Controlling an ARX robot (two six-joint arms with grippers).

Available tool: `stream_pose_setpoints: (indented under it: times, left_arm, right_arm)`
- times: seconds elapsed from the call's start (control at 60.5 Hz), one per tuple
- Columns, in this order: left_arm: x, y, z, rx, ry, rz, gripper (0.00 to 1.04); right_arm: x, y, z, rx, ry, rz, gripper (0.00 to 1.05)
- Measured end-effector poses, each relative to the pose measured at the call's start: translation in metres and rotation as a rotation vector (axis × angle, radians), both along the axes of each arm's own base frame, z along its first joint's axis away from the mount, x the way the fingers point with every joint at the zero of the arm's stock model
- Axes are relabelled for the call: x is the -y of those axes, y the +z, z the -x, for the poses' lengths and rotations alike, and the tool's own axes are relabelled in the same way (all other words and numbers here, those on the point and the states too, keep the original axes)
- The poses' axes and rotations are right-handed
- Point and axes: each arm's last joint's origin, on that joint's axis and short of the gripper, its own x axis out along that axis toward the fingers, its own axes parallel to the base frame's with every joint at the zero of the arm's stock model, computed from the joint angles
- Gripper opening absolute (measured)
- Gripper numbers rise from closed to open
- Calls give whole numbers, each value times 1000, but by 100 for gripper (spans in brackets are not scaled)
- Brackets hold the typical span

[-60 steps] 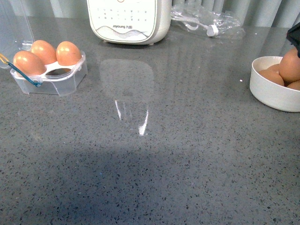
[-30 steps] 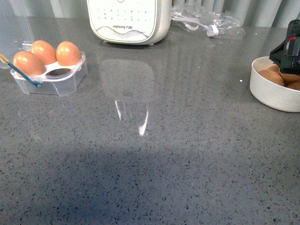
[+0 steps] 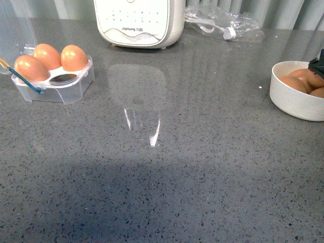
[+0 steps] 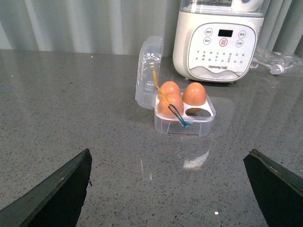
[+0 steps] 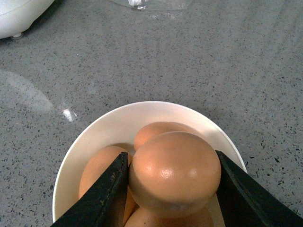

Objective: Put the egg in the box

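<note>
My right gripper [image 5: 174, 191] is shut on the egg [image 5: 174, 172], an orange-brown one held between both black fingers just above the other brown eggs [image 5: 102, 172] in the round white bowl [image 5: 102, 137]. In the front view only a dark corner of this gripper [image 3: 320, 63] shows over the bowl [image 3: 289, 100] at the right edge. The box [image 3: 56, 90], a clear carton, stands far left with three eggs [image 3: 74, 57] and one empty cell [image 3: 63, 77]. In the left wrist view the box [image 4: 184, 126] has its lid [image 4: 147, 71] up. My left gripper [image 4: 168, 189] is open and empty, well short of the box.
A white appliance [image 3: 139, 23] stands at the back of the grey speckled counter [image 3: 167, 177], also in the left wrist view [image 4: 218, 42]. A crumpled clear plastic bag [image 3: 225, 24] lies at the back right. Grey curtains hang behind.
The right gripper, partly in view over the bowl half a second ago, now shows less at the right edge. The eggs seen in the bowl have shifted. The box has not moved.
</note>
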Motion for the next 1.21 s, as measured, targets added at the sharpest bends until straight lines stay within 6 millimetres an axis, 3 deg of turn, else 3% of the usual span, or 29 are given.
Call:
stream_pose_setpoints:
  times: [0.397, 0.612, 0.744, 0.959, 1.207]
  left_arm:
    - [0, 0, 0, 0, 0, 0, 98]
    - [0, 0, 0, 0, 0, 0, 98]
    - [0, 0, 0, 0, 0, 0, 98]
    - [0, 0, 0, 0, 0, 0, 98]
    - [0, 0, 0, 0, 0, 0, 98]
  right_arm:
    - [-13, 31, 17, 96, 39, 30, 45]
    - [-49, 57, 16, 229, 149, 35, 45]
    - [-85, 66, 6, 289, 312, -17, 45]
    - [-143, 48, 0, 274, 607, -58, 45]
    - [-178, 30, 6, 251, 826, -52, 45]
